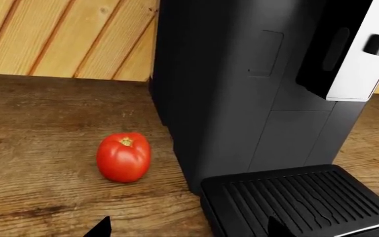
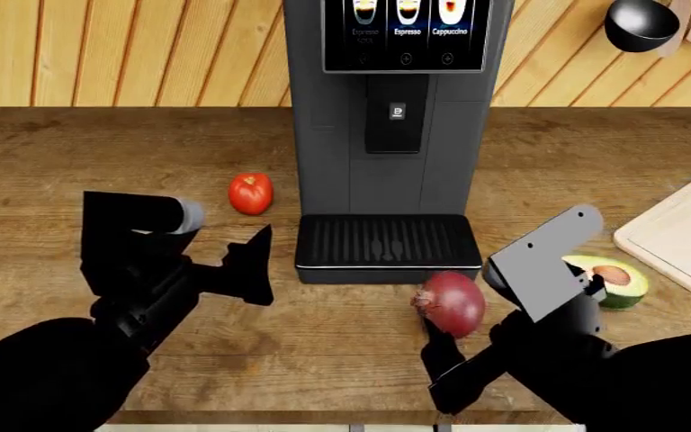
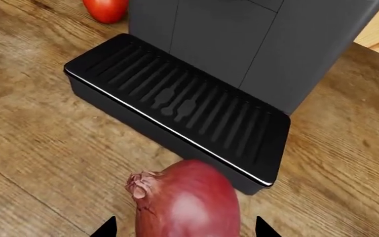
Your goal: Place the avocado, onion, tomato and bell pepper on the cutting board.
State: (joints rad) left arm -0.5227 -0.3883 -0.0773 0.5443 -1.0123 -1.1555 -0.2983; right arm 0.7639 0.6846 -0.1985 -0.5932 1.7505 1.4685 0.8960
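The tomato (image 2: 251, 193) lies on the wooden counter left of the coffee machine; it also shows in the left wrist view (image 1: 124, 157). My left gripper (image 2: 262, 265) is open and empty, short of the tomato and beside the drip tray; its tips (image 1: 188, 229) barely show. The onion (image 2: 452, 301) lies in front of the drip tray. My right gripper (image 2: 442, 349) is open, and the onion (image 3: 186, 205) sits between its tips (image 3: 186, 229) with a gap on each side. The avocado (image 2: 607, 279) lies right of the onion, next to the cutting board (image 2: 687, 234). The bell pepper is out of view.
A tall dark coffee machine (image 2: 394, 108) stands mid-counter with its black drip tray (image 2: 388, 245) jutting forward between my arms. A black ladle (image 2: 640, 22) hangs on the wooden wall at the back right. The counter's front edge runs just below my arms.
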